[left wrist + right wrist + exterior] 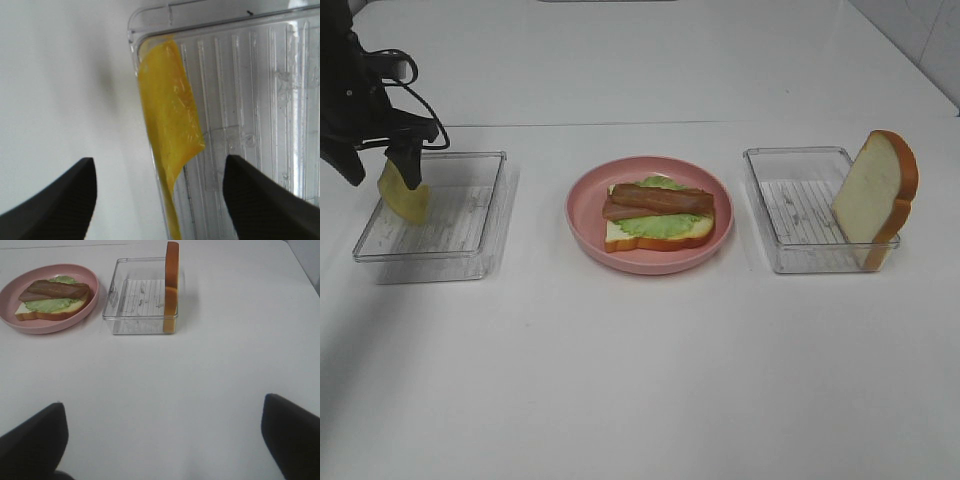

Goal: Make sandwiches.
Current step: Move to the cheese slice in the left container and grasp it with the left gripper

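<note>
On the pink plate (582,215) lies a white bread slice (692,237) with a green lettuce leaf (660,224) and brown bacon strips (658,200) on it; the stack also shows in the right wrist view (52,295). A second bread slice (875,190) stands on edge in the right clear tray (790,215). A yellow cheese slice (405,198) leans against the left wall of the left clear tray (450,215). My left gripper (408,165) hangs over the cheese (170,120), open, with a finger on either side (159,160). My right gripper (162,402) is open and empty, above bare table.
The white table (640,380) stretches in front of the plate and trays. The left arm's black body and cables (360,100) fill the far left corner. A seam (620,124) runs across the table behind the trays.
</note>
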